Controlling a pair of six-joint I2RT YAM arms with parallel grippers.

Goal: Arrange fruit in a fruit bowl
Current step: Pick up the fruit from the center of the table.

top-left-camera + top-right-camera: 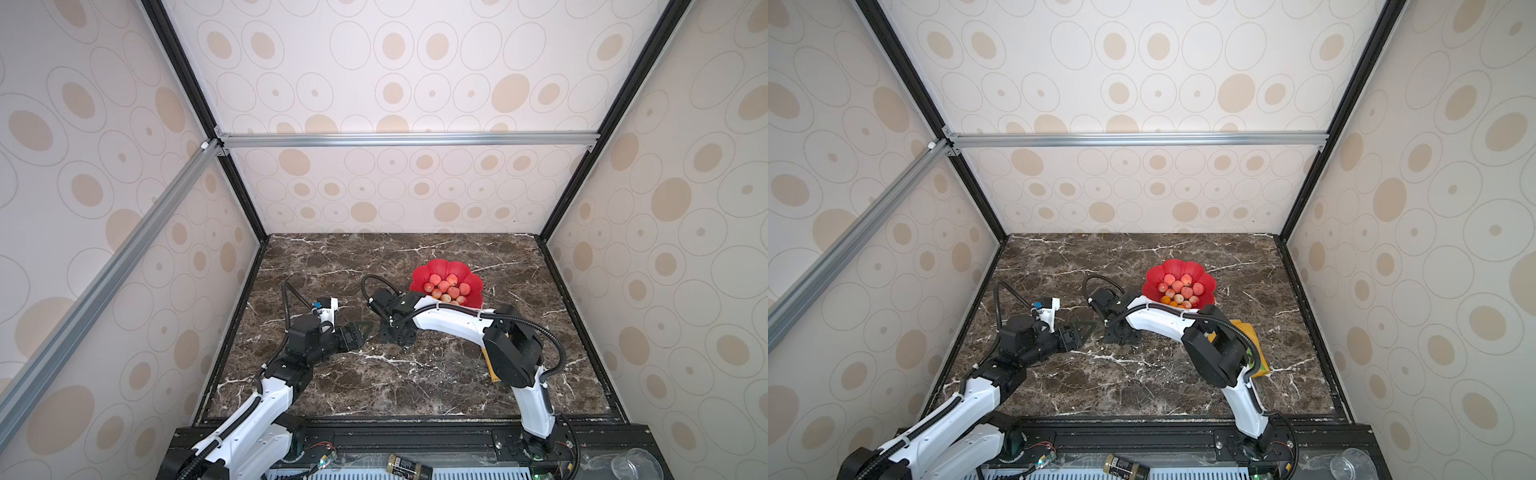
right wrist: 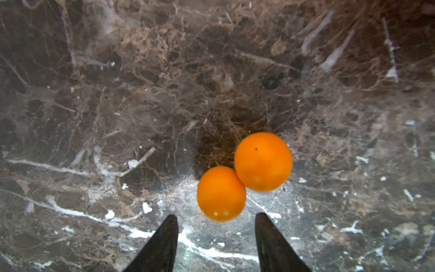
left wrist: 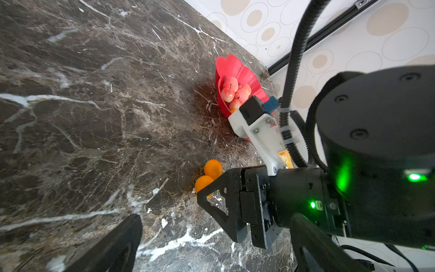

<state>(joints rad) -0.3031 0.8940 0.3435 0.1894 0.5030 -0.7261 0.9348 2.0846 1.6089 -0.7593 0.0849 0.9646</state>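
Observation:
The red scalloped fruit bowl [image 1: 440, 266] [image 1: 1177, 268] [image 3: 237, 68] stands toward the back right of the marble table. It holds several pink-red fruits [image 1: 446, 286] and some orange ones [image 1: 1167, 300]. Two orange fruits [image 2: 221, 193] [image 2: 263, 161] lie touching on the table, also seen in the left wrist view [image 3: 213, 168]. My right gripper [image 2: 215, 215] [image 1: 397, 336] points down just short of the nearer one, open, with nothing between its fingers. My left gripper [image 3: 217, 217] [image 1: 361, 330] hovers close beside it, wide open and empty.
A yellow-green snack bag [image 1: 1254, 340] lies under the right arm's elbow. A dark bottle [image 1: 409, 465] and a clear plastic cup [image 1: 636, 463] rest on the front rail off the table. Patterned walls close in three sides.

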